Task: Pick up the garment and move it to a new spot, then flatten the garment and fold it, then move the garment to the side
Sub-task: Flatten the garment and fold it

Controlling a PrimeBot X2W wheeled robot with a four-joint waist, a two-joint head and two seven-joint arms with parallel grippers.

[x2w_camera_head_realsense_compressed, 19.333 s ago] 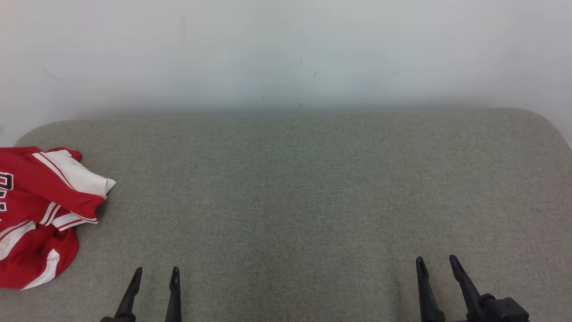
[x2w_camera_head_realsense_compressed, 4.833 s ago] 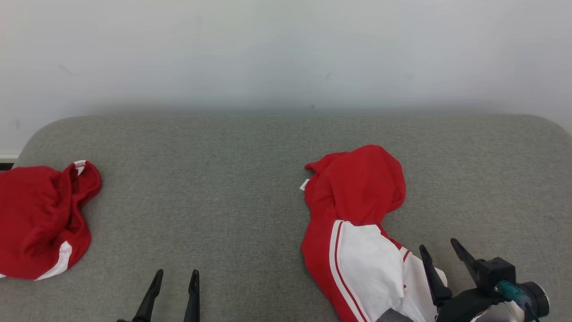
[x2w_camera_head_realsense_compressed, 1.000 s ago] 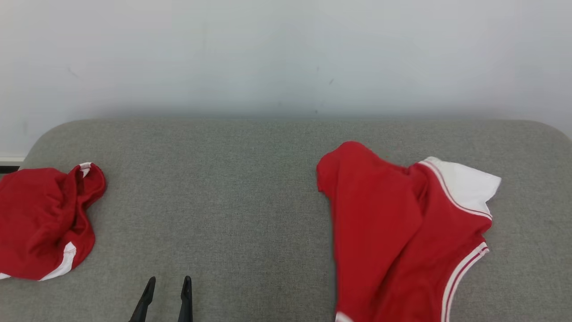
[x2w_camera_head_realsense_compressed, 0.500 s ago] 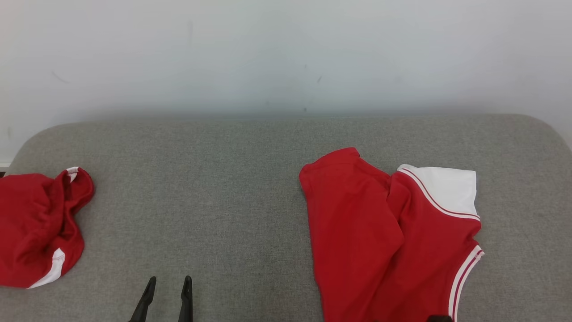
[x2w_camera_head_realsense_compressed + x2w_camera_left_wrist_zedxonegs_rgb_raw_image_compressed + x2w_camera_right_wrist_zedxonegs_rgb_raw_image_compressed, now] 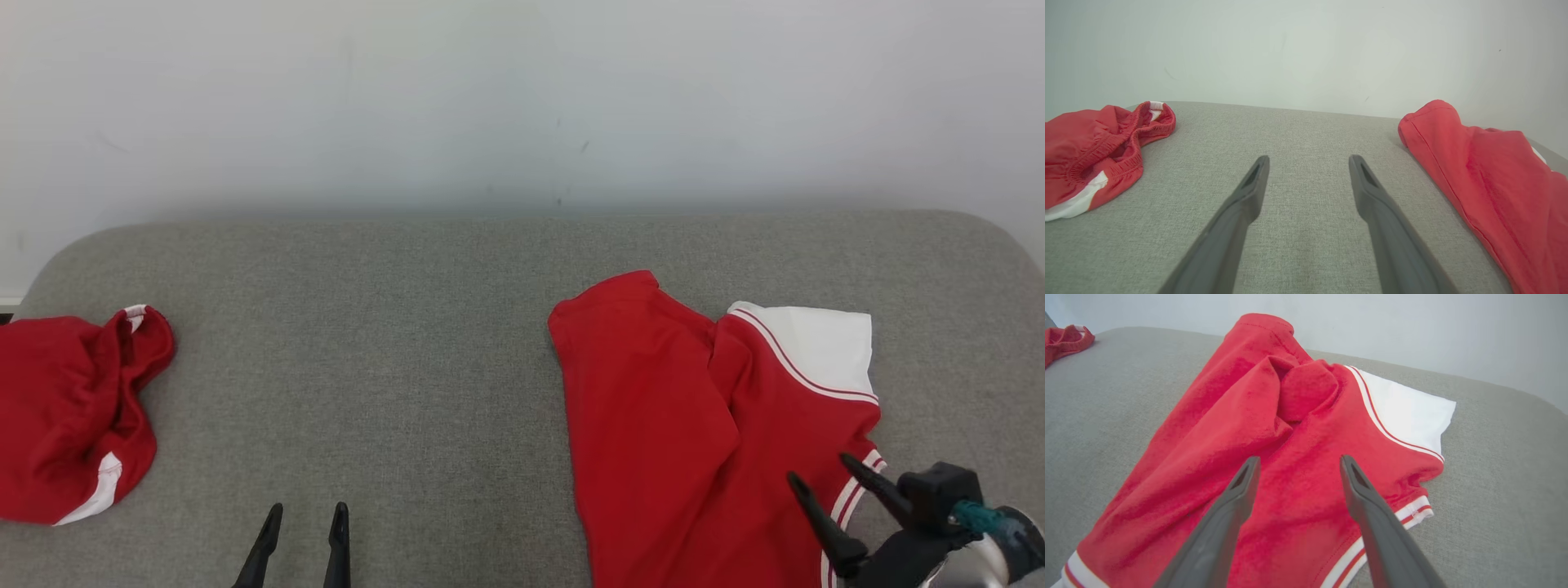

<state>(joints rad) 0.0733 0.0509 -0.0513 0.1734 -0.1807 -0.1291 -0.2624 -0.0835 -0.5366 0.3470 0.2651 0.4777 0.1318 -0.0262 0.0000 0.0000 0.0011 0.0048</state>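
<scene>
1. At the far left you had a second red piece of clothing (image 5: 73, 416). It lay crumpled on the grey cushion (image 5: 392, 343), with a white stripe near its lower edge. The left wrist view showed a gathered band along its opening. The head view's left edge cut part of it off.
2. Your left gripper (image 5: 309, 508) sat at the lower left of the head view, over grey cushion. Its two dark fingers stood spread apart with nothing between them. It was well apart from both red pieces.
3. Behind the cushion's rounded far edge stood a pale wall (image 5: 522, 98).
4. The garment (image 5: 653, 425) lay right of centre on the cushion, partly spread but not flat.
   - The red body ran from the far side towards you, and a raised fold ran down its middle.
   - A white panel edged with thin red lines sat at its far right corner.
   - Red-and-white striped trim followed its near right edge.
   - Its near end ran out of the bottom of the head view.
5. Your right gripper (image 5: 819, 467) was at the lower right, with its tips over the garment's near right edge, just beside the striped trim.
   - Its fingers stood apart and held nothing.
   - In the right wrist view, red cloth showed in the gap between them, and none of it was pinched.
   - The tips were above the fabric, not touching it.
</scene>
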